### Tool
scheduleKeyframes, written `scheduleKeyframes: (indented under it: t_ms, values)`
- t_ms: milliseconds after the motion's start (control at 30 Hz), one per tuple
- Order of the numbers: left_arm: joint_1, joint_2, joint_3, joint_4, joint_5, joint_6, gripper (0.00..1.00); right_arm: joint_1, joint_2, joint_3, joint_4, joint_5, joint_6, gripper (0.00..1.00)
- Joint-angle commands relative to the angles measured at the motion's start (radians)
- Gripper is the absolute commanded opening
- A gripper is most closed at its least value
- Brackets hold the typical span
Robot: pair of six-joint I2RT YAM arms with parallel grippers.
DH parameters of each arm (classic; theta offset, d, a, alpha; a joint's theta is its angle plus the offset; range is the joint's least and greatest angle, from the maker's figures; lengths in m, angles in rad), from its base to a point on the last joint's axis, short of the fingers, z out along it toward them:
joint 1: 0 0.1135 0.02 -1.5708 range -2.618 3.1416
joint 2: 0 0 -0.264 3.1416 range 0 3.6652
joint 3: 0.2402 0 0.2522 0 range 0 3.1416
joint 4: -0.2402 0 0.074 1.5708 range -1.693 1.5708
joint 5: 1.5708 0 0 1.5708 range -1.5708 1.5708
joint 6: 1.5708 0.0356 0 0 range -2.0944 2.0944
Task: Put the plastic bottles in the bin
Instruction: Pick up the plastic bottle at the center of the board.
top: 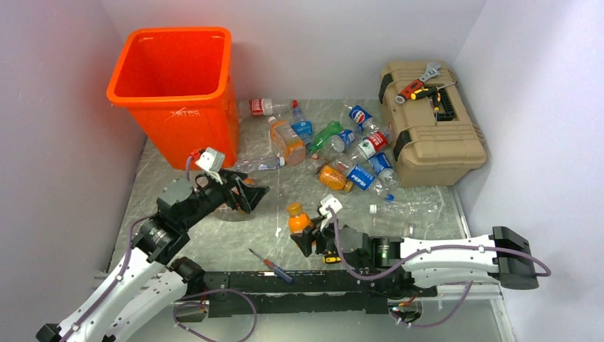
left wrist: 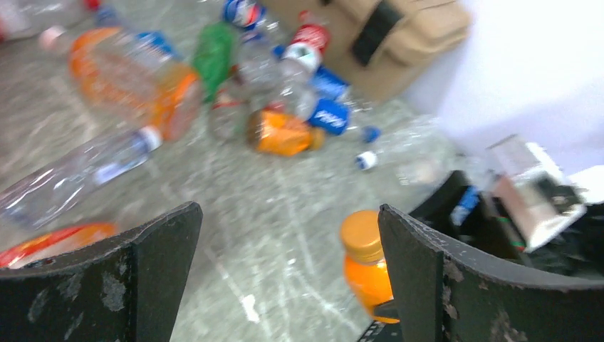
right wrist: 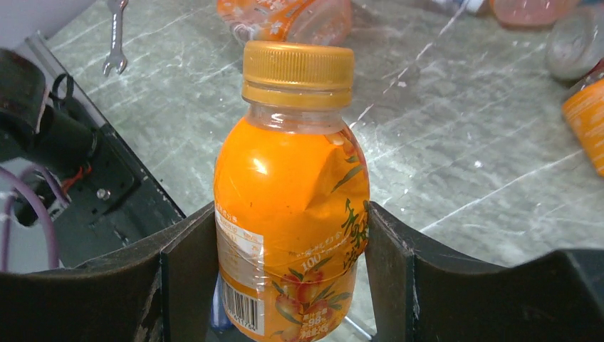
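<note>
Gripping step in hand: the right gripper (right wrist: 290, 246) was clamped on a small orange bottle (right wrist: 292, 171), one finger pressed against each side of its label, the bottle upright with its cap on top. It was held above the near middle of the table (top: 235, 239), well apart from the bin (top: 186, 125) at the far left. Its base had cleared the table. Left gripper (left wrist: 288, 235) was spread wide and empty, hovering near the bin's foot. Remaining bottles (top: 335, 142) lay heaped between bin and toolbox (top: 434, 139). Judgement: the next move calls for a handover to the left gripper, which must close on the bottle before the right lets go.
</note>
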Motion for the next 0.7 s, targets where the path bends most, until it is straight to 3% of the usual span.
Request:
scheduleKeyframes:
  t_ms: [0,200,667]
  values:
    - [0.001,0.002,-0.004,0.277,0.269,-0.158,0.99,0.078,-0.061,-0.025,0.165,0.144,-0.240,0.33]
    - [0.000,0.198,0.146,0.171,0.505,-0.194,0.97,0.104,-0.058,-0.013,0.276,0.163,-0.343,0.28]
    - [-0.035,0.289,0.064,0.336,0.610,-0.296,0.93,0.106,-0.029,0.004,0.428,0.151,-0.387,0.26]
